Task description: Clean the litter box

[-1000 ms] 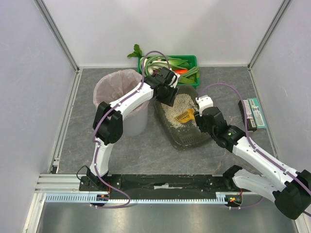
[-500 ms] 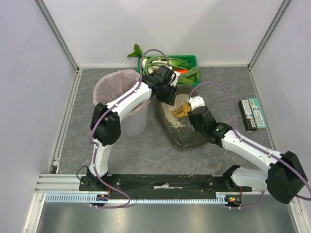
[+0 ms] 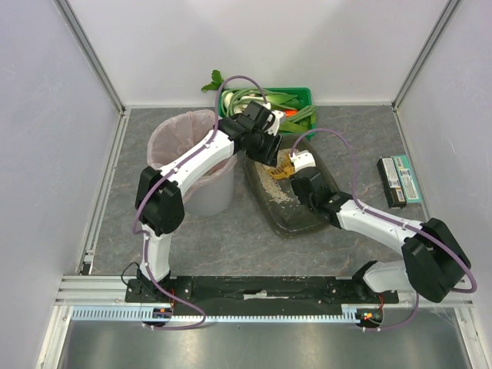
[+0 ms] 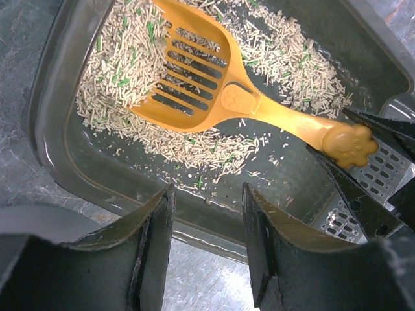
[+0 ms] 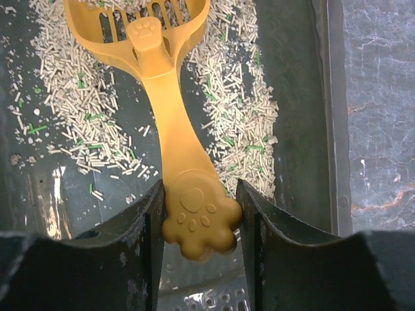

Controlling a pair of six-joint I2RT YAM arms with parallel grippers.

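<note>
Jaws of right gripper (image 5: 200, 217) clamped on paw-shaped handle end of orange scoop (image 5: 159, 97); slotted scoop head ahead of jaws, down among pale litter (image 5: 240, 123). Left gripper (image 4: 207, 210) jaws apart, nothing between them, over rim of litter box (image 4: 65, 155); scoop lies beyond them inside tray. Litter box below both grippers. Round bin (image 3: 184, 138) left of left jaws, green crate (image 3: 301, 95) beyond them.

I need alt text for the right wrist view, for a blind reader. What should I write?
The right gripper clamps the paw-shaped handle end of an orange slotted scoop, whose head rests on beige litter in the dark grey litter box. Grey stone-patterned table shows at the right.
</note>
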